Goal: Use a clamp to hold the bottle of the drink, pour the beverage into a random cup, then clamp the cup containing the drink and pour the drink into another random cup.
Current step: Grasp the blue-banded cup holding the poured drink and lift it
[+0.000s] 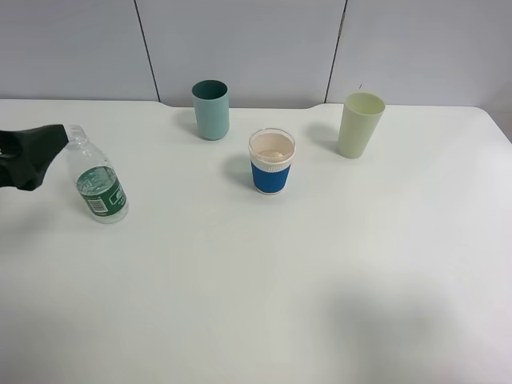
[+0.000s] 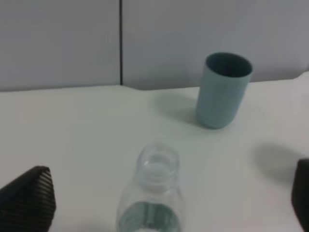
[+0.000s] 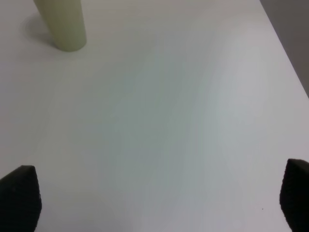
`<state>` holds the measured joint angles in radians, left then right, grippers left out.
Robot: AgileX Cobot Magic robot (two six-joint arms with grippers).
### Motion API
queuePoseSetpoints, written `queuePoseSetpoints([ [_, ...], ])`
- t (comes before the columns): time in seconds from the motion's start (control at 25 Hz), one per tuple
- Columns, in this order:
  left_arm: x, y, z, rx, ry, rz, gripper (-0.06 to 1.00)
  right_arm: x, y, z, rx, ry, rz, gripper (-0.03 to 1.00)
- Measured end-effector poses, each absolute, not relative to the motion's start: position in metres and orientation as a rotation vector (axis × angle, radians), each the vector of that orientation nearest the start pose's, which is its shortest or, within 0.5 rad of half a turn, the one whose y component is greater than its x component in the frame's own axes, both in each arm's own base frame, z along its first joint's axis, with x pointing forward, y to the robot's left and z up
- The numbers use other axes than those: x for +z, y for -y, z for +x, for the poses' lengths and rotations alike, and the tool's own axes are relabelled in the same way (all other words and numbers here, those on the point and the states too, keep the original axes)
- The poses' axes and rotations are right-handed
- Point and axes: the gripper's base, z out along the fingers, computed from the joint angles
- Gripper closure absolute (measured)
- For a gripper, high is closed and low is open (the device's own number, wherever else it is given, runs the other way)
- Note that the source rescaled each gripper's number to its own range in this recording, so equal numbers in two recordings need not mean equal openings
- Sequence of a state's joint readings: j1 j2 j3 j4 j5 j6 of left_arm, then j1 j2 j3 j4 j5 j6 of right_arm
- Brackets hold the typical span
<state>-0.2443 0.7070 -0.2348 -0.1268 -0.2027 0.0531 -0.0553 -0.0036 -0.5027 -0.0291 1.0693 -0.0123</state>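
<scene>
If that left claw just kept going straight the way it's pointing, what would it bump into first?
Most likely the clear plastic bottle with the green label: it stands just ahead, between the black fingers of the open left gripper. The tall teal cup stands farther behind it.

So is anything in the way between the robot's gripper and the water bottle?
No, nothing visible. The left gripper is open, and the bottle stands right at its gap. The teal cup is farther back, behind the bottle, not between them.
</scene>
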Motion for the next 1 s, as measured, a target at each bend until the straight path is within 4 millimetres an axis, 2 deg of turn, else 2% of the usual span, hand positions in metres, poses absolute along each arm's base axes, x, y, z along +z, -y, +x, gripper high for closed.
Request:
queuePoseSetpoints([
  [0.24, 0.307, 0.03, 0.12, -0.153, -1.759, 0.251, -0.05, 0.277, 0.002, -0.006, -0.077, -2.047, 0.046, -0.02],
  [0.52, 0.352, 0.019, 0.083, -0.103, -1.769, 0.279, -0.05, 0.277, 0.002, -0.006, -0.077, -2.047, 0.046, -0.02],
  [0.64, 0.36, 0.015, 0.068, -0.089, -1.797, 0.283, -0.05, 0.277, 0.002, -0.006, -0.077, -2.047, 0.046, -0.02],
  [0.8, 0.359, 0.007, 0.047, -0.054, -1.836, 0.287, -0.05, 0.277, 0.002, -0.006, -0.077, -2.047, 0.046, -0.02],
  [1.0, 0.357, -0.004, 0.011, -0.051, -1.76, 0.233, -0.05, 0.277, 0.002, -0.006, -0.077, -2.047, 0.046, -0.02],
])
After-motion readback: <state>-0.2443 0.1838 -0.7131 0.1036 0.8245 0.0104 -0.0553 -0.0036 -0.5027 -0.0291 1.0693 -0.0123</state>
